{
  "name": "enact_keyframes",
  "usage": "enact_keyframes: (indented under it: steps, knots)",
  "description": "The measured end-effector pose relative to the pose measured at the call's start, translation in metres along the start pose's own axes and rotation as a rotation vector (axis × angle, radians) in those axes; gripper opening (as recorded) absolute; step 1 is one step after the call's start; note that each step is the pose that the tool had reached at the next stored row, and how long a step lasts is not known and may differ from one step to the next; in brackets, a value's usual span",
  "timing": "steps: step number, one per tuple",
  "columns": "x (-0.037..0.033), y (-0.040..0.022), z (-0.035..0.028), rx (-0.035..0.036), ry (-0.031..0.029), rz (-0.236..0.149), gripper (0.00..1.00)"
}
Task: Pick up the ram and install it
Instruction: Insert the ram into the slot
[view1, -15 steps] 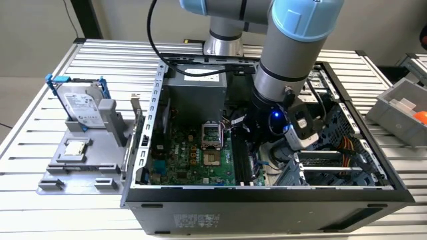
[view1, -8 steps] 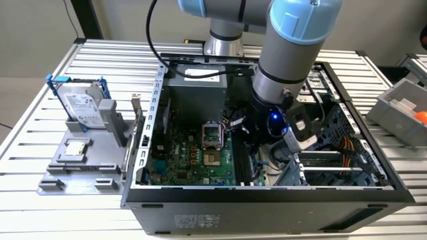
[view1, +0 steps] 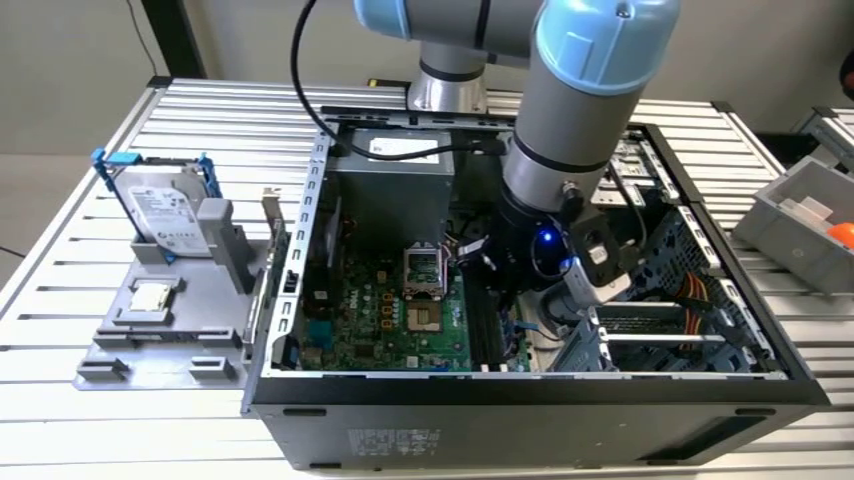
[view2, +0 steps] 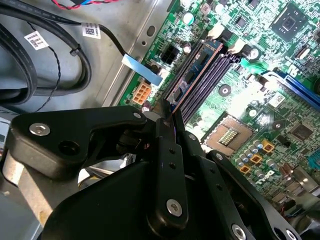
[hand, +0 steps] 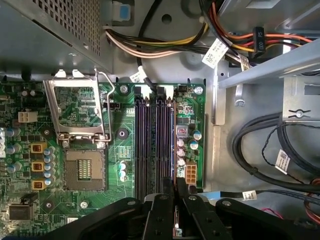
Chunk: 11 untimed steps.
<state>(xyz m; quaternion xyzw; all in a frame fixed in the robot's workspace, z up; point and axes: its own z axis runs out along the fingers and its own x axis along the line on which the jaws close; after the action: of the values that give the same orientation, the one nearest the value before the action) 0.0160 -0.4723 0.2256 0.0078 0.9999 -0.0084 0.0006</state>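
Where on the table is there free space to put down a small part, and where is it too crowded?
Bare slats lie along the table edge, in front of the grey fixture that carries the hard drive and processor chip. Inside the computer case it is crowded: the gripper holds the ram at the motherboard's slots, with cables beside.

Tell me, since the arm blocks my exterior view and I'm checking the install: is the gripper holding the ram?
Observer: Yes. In the second wrist view the gripper is shut on one end of the ram.
Operator: Where is it on the board?
Observer: In the first wrist view it stands on edge beside the bare memory slots, on the side nearest the motherboard's edge.
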Motion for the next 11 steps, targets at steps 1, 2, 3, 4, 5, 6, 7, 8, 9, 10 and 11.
enact_keyframes:
  steps: [1,2,3,4,5,6,7,8,9,10,11]
  knots:
    - [0.0001,0.0001,0.0006,-0.0002,0.0001,0.000,0.00]
    - [0.0001,0.0001,0.0010,-0.0001,0.0004,0.000,0.00]
    - [0.0002,0.0000,0.0013,0.0002,0.0007,0.000,0.00]
    - [0.0003,0.0000,0.0014,0.0003,0.0009,0.000,0.00]
    - [0.0004,0.0000,0.0018,0.0003,0.0010,0.000,0.00]
    - [0.0004,0.0001,0.0023,-0.0001,0.0010,0.000,0.00]
    - [0.0004,0.0001,0.0029,-0.0001,0.0010,0.000,0.00]
    - [0.0004,0.0001,0.0037,0.0001,0.0011,0.000,0.00]
    - [0.0004,0.0001,0.0043,0.0001,0.0011,0.000,0.00]
    - [0.0004,0.0001,0.0047,0.0002,0.0011,0.000,0.00]
    - [0.0004,0.0001,0.0050,0.0003,0.0012,0.000,0.00]
